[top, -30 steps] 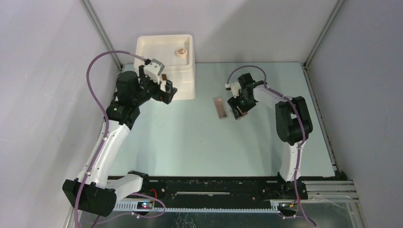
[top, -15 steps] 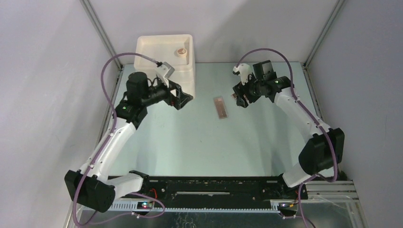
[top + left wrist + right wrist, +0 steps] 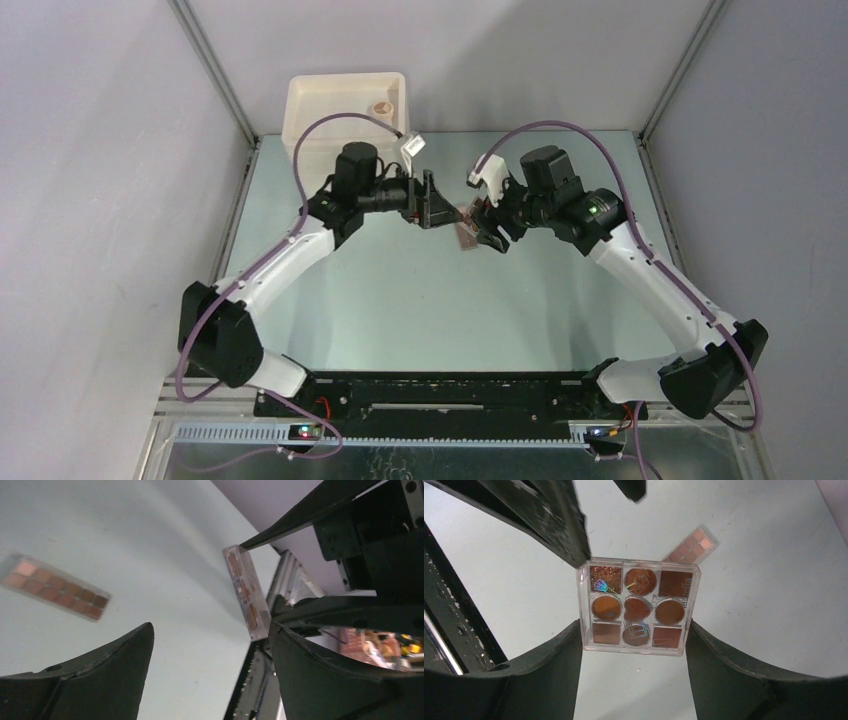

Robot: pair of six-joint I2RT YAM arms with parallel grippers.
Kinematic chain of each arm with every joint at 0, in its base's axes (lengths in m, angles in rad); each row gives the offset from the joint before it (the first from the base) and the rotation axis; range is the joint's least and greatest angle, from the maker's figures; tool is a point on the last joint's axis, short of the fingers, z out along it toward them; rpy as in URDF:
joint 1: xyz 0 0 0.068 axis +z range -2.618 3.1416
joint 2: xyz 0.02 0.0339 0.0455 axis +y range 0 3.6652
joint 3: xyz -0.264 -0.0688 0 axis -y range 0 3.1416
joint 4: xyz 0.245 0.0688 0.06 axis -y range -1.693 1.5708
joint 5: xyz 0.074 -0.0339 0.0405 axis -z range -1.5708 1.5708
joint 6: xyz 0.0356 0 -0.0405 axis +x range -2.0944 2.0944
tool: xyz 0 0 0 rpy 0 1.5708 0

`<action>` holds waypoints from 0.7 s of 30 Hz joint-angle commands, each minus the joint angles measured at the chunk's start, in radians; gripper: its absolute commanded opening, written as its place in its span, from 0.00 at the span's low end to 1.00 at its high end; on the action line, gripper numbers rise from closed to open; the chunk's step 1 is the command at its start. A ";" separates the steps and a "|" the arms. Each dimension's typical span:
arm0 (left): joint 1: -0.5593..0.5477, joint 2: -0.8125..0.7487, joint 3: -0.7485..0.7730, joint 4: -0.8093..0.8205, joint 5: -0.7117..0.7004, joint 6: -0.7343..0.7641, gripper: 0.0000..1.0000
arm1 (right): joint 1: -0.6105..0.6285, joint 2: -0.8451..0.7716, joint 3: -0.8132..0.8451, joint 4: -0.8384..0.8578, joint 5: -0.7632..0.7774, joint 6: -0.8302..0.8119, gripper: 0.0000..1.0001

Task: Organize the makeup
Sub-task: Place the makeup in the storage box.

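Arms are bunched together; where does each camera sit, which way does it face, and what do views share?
Top external: above, behind the bases, looking down at the table; both arms, left end effector and right end effector close together mid-table.
Left wrist: on the left arm, looking across at the square palette edge-on; own fingers at the bottom.
Right wrist: looking down at the square palette face-on, between its own fingers.
Shared: both wrist views show the square palette and the long palette on the table.

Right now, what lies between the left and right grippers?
A square nine-pan palette, clamped by the right gripper, just ahead of the open left gripper. The right wrist view shows it best.
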 commanded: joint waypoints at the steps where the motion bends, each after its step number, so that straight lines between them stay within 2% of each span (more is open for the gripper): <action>1: -0.035 0.033 0.088 0.116 0.099 -0.180 0.89 | 0.015 -0.035 -0.008 0.004 -0.011 -0.015 0.28; 8: -0.082 0.057 0.087 0.168 0.120 -0.204 0.87 | 0.021 -0.055 -0.026 0.006 -0.030 -0.021 0.28; 14: -0.109 0.105 0.104 0.167 0.111 -0.210 0.79 | 0.024 -0.071 -0.029 0.007 -0.039 -0.022 0.27; 16: -0.112 0.124 0.114 0.167 0.116 -0.217 0.75 | 0.024 -0.074 -0.030 0.005 -0.038 -0.024 0.27; 21: -0.116 0.144 0.130 0.176 0.134 -0.232 0.58 | 0.024 -0.077 -0.048 0.010 -0.025 -0.025 0.27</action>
